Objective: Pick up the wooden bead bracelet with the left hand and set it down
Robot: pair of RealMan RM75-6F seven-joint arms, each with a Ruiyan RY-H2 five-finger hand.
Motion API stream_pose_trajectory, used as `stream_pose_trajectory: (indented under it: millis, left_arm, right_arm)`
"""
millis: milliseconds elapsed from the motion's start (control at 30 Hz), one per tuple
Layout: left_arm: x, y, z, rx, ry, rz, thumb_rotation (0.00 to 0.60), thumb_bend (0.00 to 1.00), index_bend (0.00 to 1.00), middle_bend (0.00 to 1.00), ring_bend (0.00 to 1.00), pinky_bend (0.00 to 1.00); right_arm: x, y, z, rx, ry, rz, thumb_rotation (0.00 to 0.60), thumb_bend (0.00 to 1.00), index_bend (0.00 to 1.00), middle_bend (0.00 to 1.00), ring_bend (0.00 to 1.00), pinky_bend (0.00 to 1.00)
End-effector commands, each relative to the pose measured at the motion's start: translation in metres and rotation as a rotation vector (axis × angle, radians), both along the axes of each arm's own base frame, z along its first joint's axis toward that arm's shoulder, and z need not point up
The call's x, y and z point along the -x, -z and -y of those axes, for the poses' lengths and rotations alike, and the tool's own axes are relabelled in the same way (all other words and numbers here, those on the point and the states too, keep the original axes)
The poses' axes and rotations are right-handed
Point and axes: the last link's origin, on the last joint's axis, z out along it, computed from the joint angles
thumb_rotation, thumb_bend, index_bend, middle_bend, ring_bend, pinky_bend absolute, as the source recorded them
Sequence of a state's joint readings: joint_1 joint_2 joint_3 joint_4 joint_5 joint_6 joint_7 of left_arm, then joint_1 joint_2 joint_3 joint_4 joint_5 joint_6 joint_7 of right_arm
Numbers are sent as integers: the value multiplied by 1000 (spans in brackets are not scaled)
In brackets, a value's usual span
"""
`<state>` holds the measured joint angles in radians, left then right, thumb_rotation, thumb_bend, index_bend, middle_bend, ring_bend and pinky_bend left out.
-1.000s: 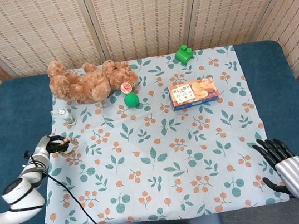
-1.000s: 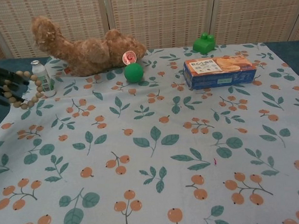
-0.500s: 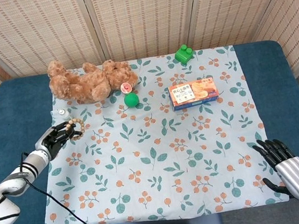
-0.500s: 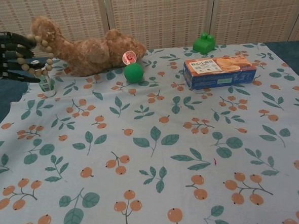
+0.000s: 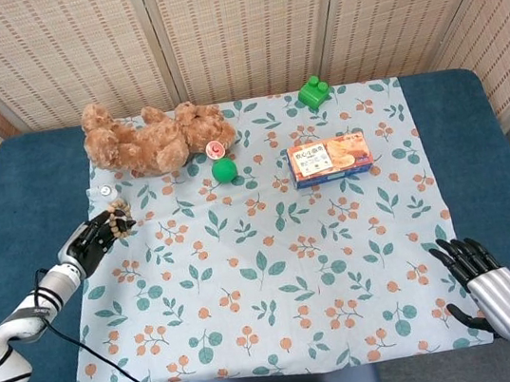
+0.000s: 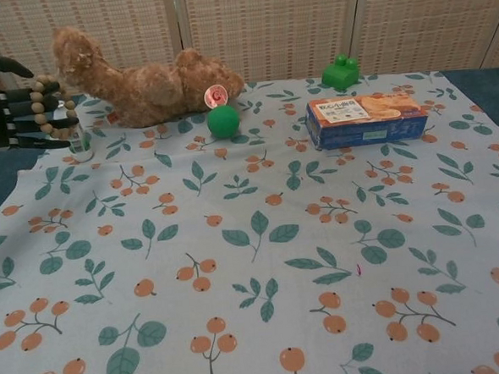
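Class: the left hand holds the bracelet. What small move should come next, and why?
Probably shift it a little toward the table's middle, then lower it to the cloth. The left hand holds the wooden bead bracelet raised, right by the small bottle, which a straight descent might knock. Bare floral tablecloth lies nearby.

Bracelet (image 6: 51, 106) is matt tan wooden beads, looped on the left hand (image 6: 11, 104) with its glossy black plastic-looking fingers. Camel (image 5: 152, 141) far left is shaggy brown plush, tablecloth (image 5: 273, 246) is smooth printed fabric, snack box (image 5: 330, 159) looks like glossy cardboard.
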<state>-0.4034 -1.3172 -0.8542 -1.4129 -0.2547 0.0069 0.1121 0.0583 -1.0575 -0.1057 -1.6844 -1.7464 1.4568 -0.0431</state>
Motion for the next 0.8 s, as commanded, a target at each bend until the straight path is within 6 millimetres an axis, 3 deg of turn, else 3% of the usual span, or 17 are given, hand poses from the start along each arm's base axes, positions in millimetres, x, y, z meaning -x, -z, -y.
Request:
stream_pose_trajectory:
  millis: [33,367,600,800]
  left_arm:
    - [11,8,4,-3,-19,98,199,538,446,577,254,21]
    - [19,12,4,-36,-39,254,223,548,450,580,254,18]
    - [28,20,6,-54,-10,138,185,499,417,578,244,14]
    - [26,24,7,-37,-9,98,177,486,493,587,243,13]
  right_arm:
    - [0,0,0,-2,0,-1,600,222,0,0,0,0]
    - [1,1,0,-6,3,-1,600,222,0,0,0,0]
    - [0,2,0,-9,3,-3,600,222,0,0,0,0]
    - [0,2,0,-8,2,-3,600,222,0,0,0,0]
